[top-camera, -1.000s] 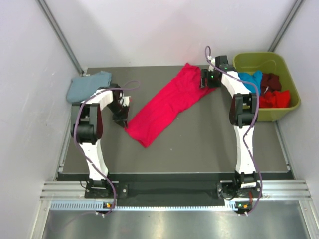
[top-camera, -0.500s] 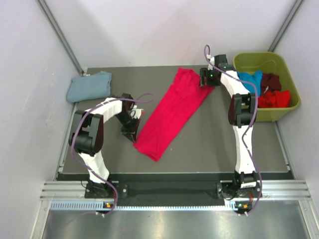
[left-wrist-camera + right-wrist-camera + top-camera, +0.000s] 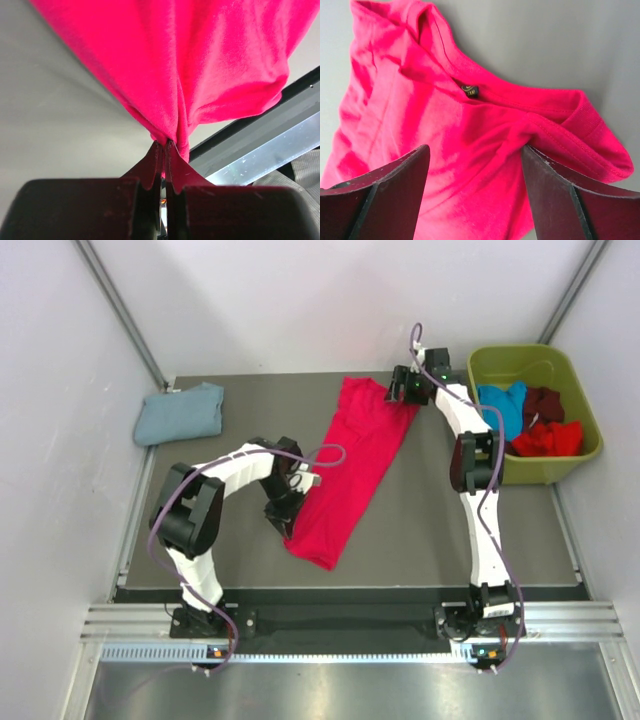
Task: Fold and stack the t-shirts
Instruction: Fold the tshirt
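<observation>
The red t-shirt point(image 3: 355, 465) lies on the table point(image 3: 440, 520) as a narrow strip. In the top view its long axis runs from 1 o'clock to 7 o'clock, collar at the far end. The left gripper point(image 3: 164, 148) has its fingers pressed together, pinching the strip's left edge near the 7 o'clock end; the cloth extends toward 1 o'clock from it. The right gripper point(image 3: 475, 165) has its fingers spread at the collar, clasping nothing. Judgement: flattening calls for a crosswise pull.
</observation>
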You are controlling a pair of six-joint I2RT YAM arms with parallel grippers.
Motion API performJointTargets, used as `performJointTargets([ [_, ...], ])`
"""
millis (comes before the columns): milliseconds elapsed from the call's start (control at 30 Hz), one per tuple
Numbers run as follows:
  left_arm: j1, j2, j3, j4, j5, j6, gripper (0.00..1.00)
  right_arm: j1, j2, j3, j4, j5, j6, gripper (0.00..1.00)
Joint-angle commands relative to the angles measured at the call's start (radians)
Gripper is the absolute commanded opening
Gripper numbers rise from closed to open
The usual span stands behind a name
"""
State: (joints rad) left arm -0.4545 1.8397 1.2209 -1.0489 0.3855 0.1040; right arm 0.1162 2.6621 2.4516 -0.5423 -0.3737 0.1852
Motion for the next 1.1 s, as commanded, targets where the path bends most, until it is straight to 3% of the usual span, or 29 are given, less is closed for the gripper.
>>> performJointTargets([
  [0,-0.015,-0.014,-0.001,-0.037,0.016,0.014,0.0,0.033,0.041,0.066,0.087,-0.042,0.052,0.74],
  [433,-0.087,-0.008,-0.012,-0.022,0.018,-0.003,0.0,0.063,0.053,0.095,0.163,-0.085,0.096,0.76],
  [467,-0.087,-0.043,-0.017,-0.011,-0.053,-0.022,0.23,0.065,0.029,0.095,0.159,-0.079,0.079,0.76],
  [567,-0.081,-0.107,-0.009,-0.013,-0.164,-0.012,0.4,0.06,-0.028,0.078,0.133,-0.051,0.043,0.76],
  [600,-0.079,-0.126,-0.005,-0.011,-0.198,-0.012,0.56,0.054,-0.048,0.064,0.13,-0.047,0.037,0.76],
  [667,-0.07,-0.164,0.008,-0.008,-0.27,0.0,0.61,0.046,-0.1,0.025,0.117,-0.047,0.031,0.76],
  [933,-0.065,-0.077,0.255,-0.005,-0.307,0.029,0.62,0.022,-0.18,-0.06,0.062,-0.039,-0.01,0.76],
  [1033,-0.065,-0.031,0.301,-0.031,-0.212,0.039,0.55,0.019,-0.173,-0.071,0.056,-0.036,-0.023,0.77],
  [1067,-0.065,-0.024,0.302,-0.037,-0.179,0.043,0.49,0.019,-0.162,-0.071,0.056,-0.03,-0.027,0.77],
])
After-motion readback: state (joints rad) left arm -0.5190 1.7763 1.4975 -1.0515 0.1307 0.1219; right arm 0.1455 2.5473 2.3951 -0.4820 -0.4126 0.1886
